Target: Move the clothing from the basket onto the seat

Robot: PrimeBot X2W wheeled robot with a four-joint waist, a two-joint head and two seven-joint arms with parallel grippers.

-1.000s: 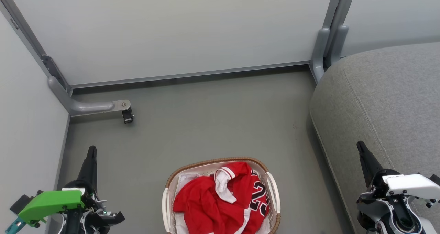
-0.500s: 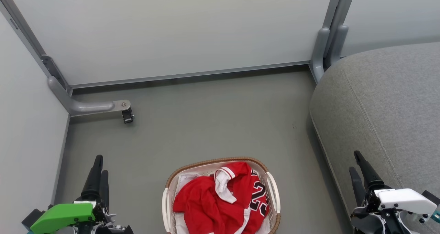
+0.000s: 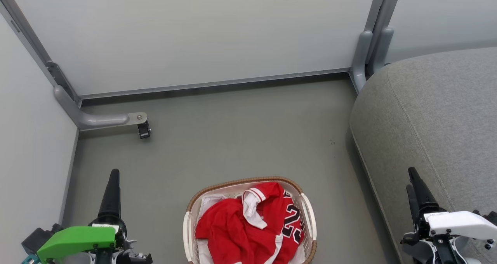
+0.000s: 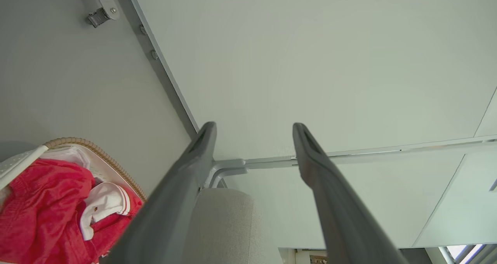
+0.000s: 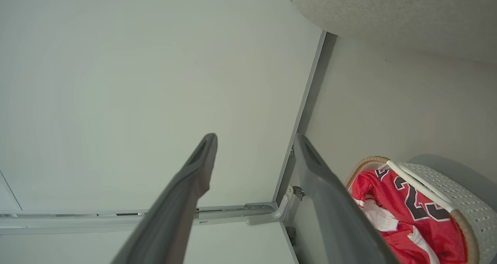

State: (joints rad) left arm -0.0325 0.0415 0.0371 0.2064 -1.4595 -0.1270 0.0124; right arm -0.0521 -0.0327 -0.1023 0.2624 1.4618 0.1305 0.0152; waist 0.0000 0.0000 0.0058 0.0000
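Finds the clothing [image 3: 233, 227] crumpled inside the basket [image 3: 248, 179], red with white trim and black numerals towards its right side, the basket standing on the grey floor [image 3: 233, 139] at the bottom middle of the head view, apart from the seat [image 3: 435, 112] at the right. Shows the left gripper [image 4: 254, 127] with fingers spread and nothing between them, low at the basket's left and clear of it. Shows the right gripper [image 5: 254, 139] likewise released and empty, seen over the seat's near edge, touching neither cloth nor basket.
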